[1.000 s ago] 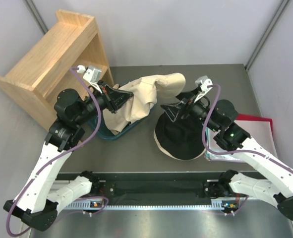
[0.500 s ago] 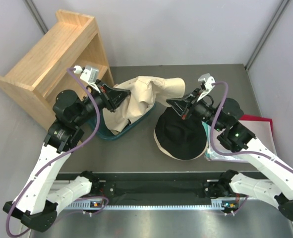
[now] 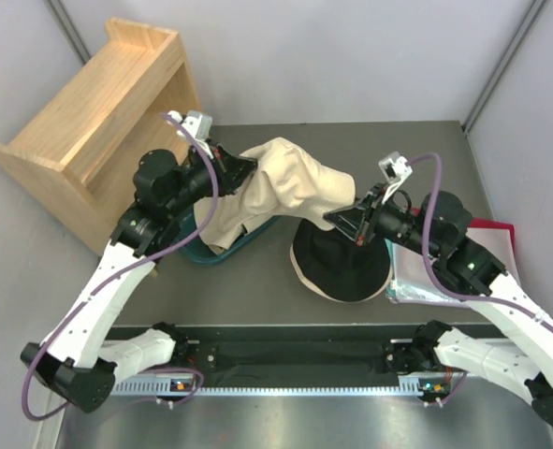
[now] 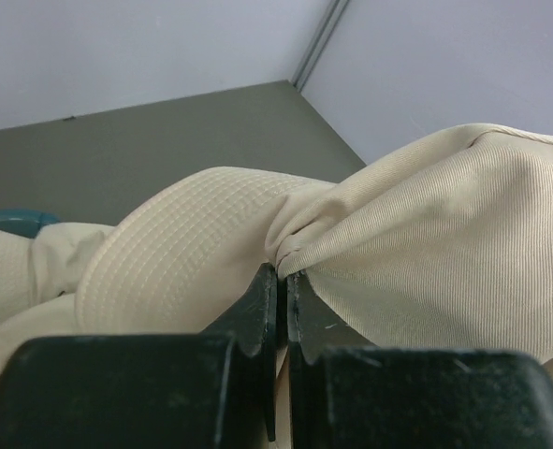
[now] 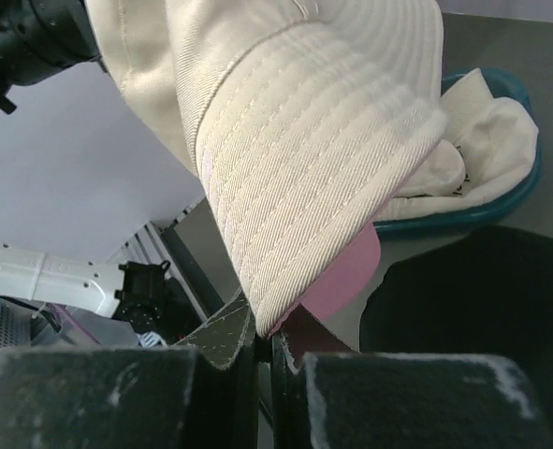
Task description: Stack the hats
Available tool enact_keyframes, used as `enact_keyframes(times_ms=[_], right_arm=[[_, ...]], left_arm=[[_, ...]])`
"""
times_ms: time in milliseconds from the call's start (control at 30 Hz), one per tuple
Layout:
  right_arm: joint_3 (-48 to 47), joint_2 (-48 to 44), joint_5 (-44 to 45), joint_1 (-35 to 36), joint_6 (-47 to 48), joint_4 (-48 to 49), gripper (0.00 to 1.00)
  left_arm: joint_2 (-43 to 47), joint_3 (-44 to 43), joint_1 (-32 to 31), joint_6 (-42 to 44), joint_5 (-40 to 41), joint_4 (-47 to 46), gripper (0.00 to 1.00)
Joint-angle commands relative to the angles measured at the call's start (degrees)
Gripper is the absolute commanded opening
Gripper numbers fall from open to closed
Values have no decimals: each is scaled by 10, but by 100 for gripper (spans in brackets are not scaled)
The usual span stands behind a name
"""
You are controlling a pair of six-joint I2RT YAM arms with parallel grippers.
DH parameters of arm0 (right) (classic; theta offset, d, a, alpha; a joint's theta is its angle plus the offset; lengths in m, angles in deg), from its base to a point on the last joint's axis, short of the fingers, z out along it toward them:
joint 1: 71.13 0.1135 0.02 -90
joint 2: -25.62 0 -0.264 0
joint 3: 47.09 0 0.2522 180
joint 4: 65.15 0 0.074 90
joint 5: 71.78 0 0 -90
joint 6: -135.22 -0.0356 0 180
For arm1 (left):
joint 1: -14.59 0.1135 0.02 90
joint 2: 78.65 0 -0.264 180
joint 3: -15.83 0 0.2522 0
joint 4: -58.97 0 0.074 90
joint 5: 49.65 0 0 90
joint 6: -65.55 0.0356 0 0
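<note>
Hats: cream hat (image 3: 293, 182) hangs lifted between both tools, over the gap between teal tub (image 3: 222, 254) and black hat (image 3: 341, 267) on the bench (image 3: 257, 290). Left tool (image 4: 282, 281) clamps a fabric fold, right tool (image 5: 263, 323) pinches the brim. We read the two-point hold as spreading it for the stack.

A robot lab cell: pale partition walls (image 3: 351, 56) across the top, grey metal table (image 3: 257, 290) mid-frame, black mounting rail (image 3: 295, 355) along the bottom.
</note>
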Motion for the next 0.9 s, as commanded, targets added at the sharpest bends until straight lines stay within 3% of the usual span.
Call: enact_keyframes(times_ms=[0, 267, 467, 867], right_arm=[[2, -48, 54, 5, -41, -12, 0], [51, -104, 114, -5, -127, -27, 0], [83, -164, 101, -6, -200, 11, 0], [92, -198, 59, -6, -246, 20, 0]], left_arm=[[-33, -10, -12, -13, -13, -67, 0], [-100, -27, -52, -6, 2, -65, 0], [-154, -101, -61, 9, -20, -30, 0], [-89, -102, -61, 16, -22, 55, 0]])
